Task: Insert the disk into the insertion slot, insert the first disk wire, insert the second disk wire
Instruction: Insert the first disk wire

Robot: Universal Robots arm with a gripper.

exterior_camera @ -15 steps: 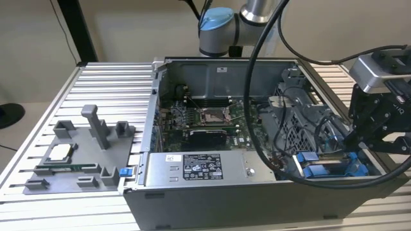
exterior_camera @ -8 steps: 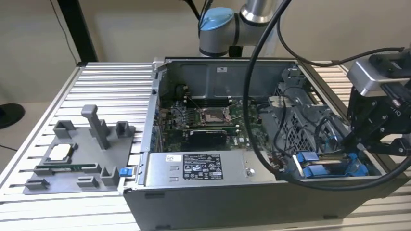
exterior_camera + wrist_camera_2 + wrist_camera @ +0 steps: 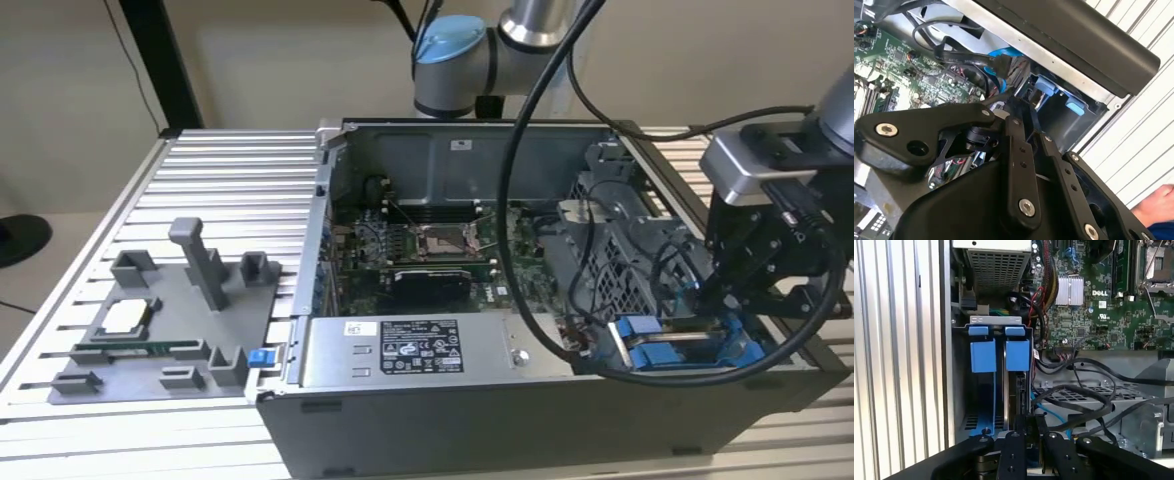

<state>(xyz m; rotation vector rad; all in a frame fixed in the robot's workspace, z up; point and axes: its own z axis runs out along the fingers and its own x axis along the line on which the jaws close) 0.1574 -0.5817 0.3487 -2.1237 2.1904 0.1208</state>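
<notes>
The insertion slot (image 3: 983, 390) is a bay with blue rails and two blue tabs at the case's corner, on the exterior view's right (image 3: 667, 350). The disk (image 3: 1015, 390) stands edge-on in the bay between the two blue tabs. My gripper (image 3: 1031, 421) hangs right over the disk's near end, fingers close together with nothing visible between them. It is also seen from outside (image 3: 714, 310) and from behind the fingers (image 3: 1016, 100). A loose blue wire (image 3: 999, 52) with a black plug lies beside the bay, apart from the fingers. Black wires (image 3: 1079, 390) loop over the metal cage.
A silver power-supply box (image 3: 400, 345) lies along the case front, with the motherboard (image 3: 427, 250) behind it. A grey drive cage (image 3: 614, 260) stands beside the bay. A grey fixture tray (image 3: 160, 320) sits on the slatted table (image 3: 214, 180). A person's hand (image 3: 1159, 200) is near the case.
</notes>
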